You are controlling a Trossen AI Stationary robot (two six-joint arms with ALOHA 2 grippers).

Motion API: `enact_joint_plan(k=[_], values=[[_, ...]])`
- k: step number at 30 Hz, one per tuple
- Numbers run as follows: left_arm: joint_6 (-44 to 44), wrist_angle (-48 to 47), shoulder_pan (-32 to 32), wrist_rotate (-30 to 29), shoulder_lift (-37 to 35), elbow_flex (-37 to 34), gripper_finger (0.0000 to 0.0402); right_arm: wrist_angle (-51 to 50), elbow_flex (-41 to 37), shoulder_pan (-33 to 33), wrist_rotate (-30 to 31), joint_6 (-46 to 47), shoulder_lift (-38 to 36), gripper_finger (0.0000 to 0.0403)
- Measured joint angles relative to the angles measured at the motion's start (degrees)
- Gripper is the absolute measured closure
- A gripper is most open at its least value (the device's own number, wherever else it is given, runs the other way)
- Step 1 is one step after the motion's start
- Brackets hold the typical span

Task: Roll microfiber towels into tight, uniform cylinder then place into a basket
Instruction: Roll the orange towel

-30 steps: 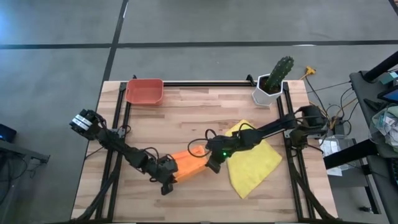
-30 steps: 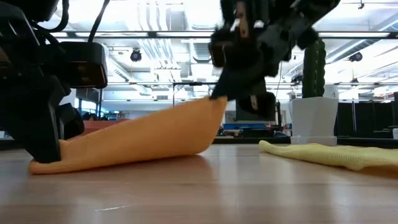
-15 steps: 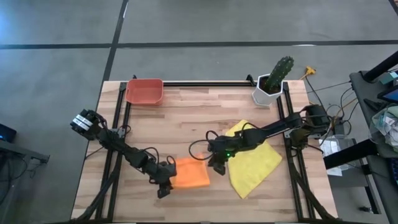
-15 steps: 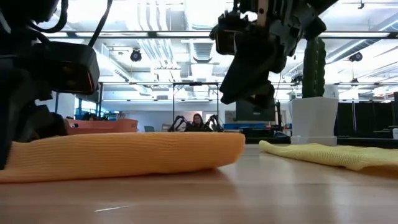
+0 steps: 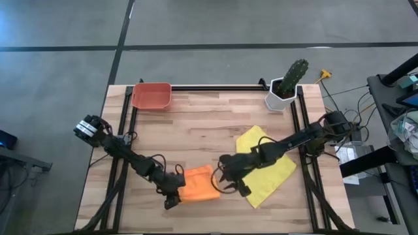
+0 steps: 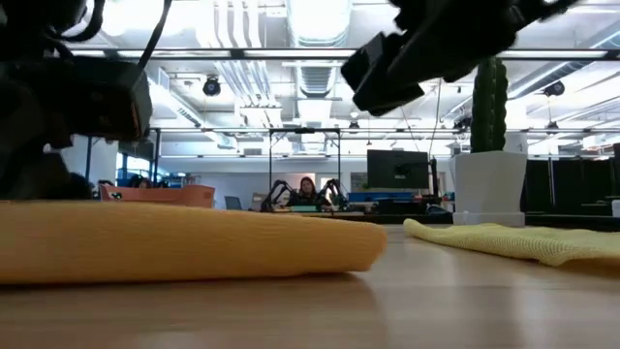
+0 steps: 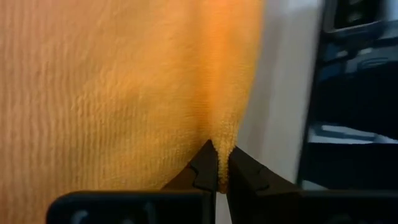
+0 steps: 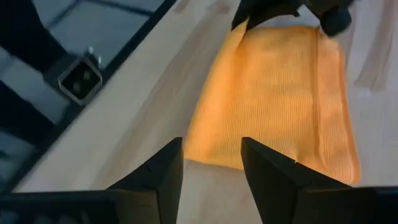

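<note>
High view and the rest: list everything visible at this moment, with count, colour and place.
orange towel: 1, bright orange, folded flat, near the table's front edge, left of centre
yellow towel: 1, yellow, spread flat right of the orange towel
basket: 1, red-orange, back left corner of the table
cactus pot: 1, white pot with green cactus, back right
table: 1, light wood
left gripper: 1, dark, shut on the orange towel's edge
right gripper: 1, dark, open, above the table just off the orange towel's right edge
</note>
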Motion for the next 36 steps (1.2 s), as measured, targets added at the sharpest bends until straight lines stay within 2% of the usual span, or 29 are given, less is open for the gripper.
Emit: enact_joint_plan(k=[3,9,18,36], values=[[-1.5,2.1,0.0,0.1,0.0,-0.1,0.04,0.2,0.0,1.9,3.2,-5.7,0.4,0.0247],[-6.6,7.5,0.0,0.0,-0.1,-2.3,0.04,3.3,0.0,3.7,3.9,-11.0,2.7,0.0245],[-15.5,17.5,-0.1,-1.8,-0.2,-8.0,0.04,12.0,0.0,3.9,3.9,-9.0,10.6,0.0249],[-16.6,18.8,-0.3,-3.6,-0.2,-8.3,0.04,15.8,0.3,4.2,8.4,-2.4,18.5,0.0249]])
